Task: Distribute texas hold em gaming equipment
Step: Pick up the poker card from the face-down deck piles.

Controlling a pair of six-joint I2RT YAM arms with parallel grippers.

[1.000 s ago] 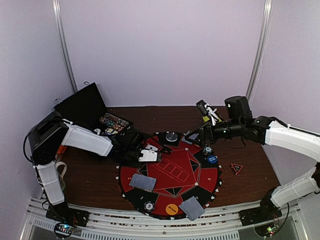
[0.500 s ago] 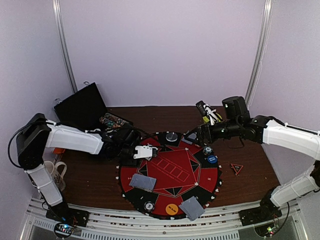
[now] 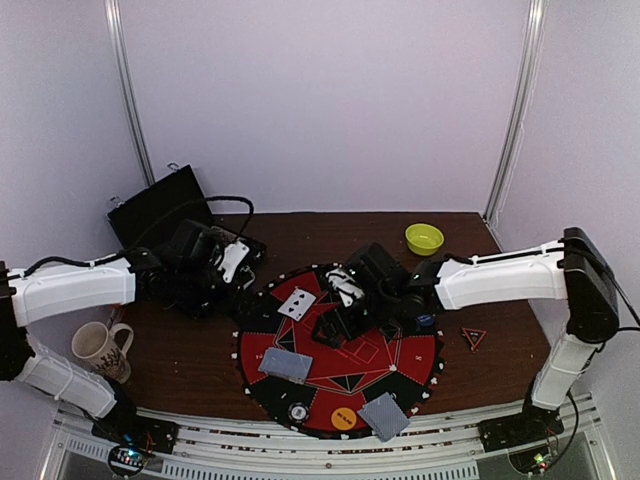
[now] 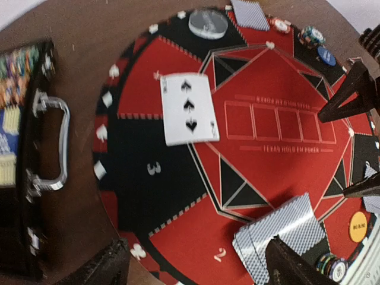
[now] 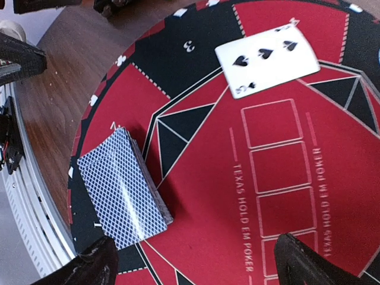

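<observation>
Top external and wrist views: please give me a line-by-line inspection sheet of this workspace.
Surface: brown wooden table, with a round red-and-black mat in the middle.
Job's things: three of spades face up on the mat; left face-down pile; near face-down pile; orange button; chip stack.
Clutter: lime-green bowl, mug, open black case, red triangle marker.
Hands: left hand open and empty; right hand open and empty, over the mat.
Cables: black cable arching above the left arm.
Surroundings: lilac walls; metal rail at the near edge.
</observation>
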